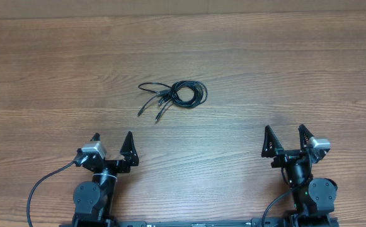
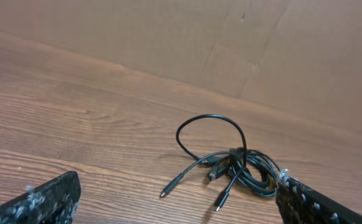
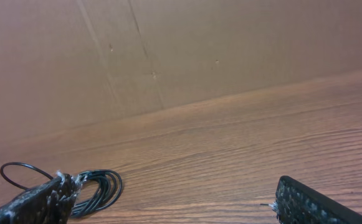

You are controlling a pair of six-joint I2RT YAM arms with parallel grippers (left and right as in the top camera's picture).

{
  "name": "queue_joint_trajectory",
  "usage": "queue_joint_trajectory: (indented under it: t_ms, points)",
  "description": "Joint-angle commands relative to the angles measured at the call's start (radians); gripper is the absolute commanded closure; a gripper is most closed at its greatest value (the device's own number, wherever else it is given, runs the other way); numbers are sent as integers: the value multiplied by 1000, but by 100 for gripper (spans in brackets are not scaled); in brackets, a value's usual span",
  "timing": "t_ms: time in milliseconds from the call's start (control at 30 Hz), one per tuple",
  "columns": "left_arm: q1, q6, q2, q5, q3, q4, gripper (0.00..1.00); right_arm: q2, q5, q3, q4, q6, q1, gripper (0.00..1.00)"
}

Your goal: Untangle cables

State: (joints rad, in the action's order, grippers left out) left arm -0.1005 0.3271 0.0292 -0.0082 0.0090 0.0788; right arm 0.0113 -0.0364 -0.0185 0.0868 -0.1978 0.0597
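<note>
The cables (image 1: pixel 176 94) lie in one tangled black bundle on the wooden table (image 1: pixel 283 69), a little left of centre. A coiled part is on the right of the bundle and loose plug ends trail to the left. In the left wrist view the cables (image 2: pixel 233 165) lie ahead with a loop standing up and two plug tips pointing toward me. In the right wrist view the coil (image 3: pixel 100 186) shows at the lower left, partly behind one finger. My left gripper (image 1: pixel 112 142) and right gripper (image 1: pixel 286 133) both stand open near the front edge, well short of the bundle, holding nothing.
A brown cardboard wall (image 2: pixel 280 43) runs along the table's far edge. Thin black wires (image 1: pixel 41 186) lead from the grippers at the front.
</note>
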Motion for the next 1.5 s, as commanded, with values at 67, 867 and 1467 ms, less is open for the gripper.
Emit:
queue_joint_trajectory:
  t_ms: [67,867,1467]
  points:
    - [-4,-71,10,78,11,24,0,-8,10,11,-5,-3,3,0]
    - [-4,-96,300,56,743,615,0,-8,10,11,-5,-3,3,0]
    - [-5,-147,1027,301,1403,1184,0,-8,10,11,-5,-3,3,0]
